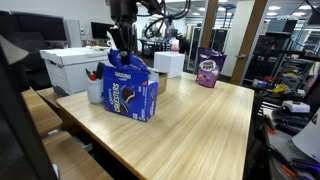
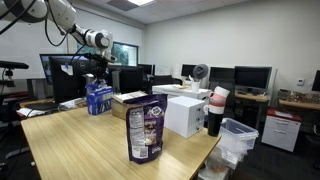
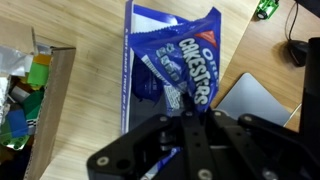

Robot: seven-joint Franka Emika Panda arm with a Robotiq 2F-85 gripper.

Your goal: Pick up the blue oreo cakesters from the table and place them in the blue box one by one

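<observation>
Got gripper [image 3: 193, 100] pinched on one blue packet [image 3: 186, 52] in wrist view, hanging over open top of blue box [image 3: 135, 90]. Poised just above that box in both exterior views. Box upright toward left side of table [image 1: 200, 125]. Also seeing purple bag [image 1: 209, 68] standing at far right edge, white box [image 1: 72, 68] far left behind blue box.

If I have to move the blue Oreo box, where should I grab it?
Probably from above, at the top edge of a side wall of the blue Oreo box: it stands upright with its top open, so a wall fits between the jaws. Release the Cakesters packet from the gripper first.
</observation>
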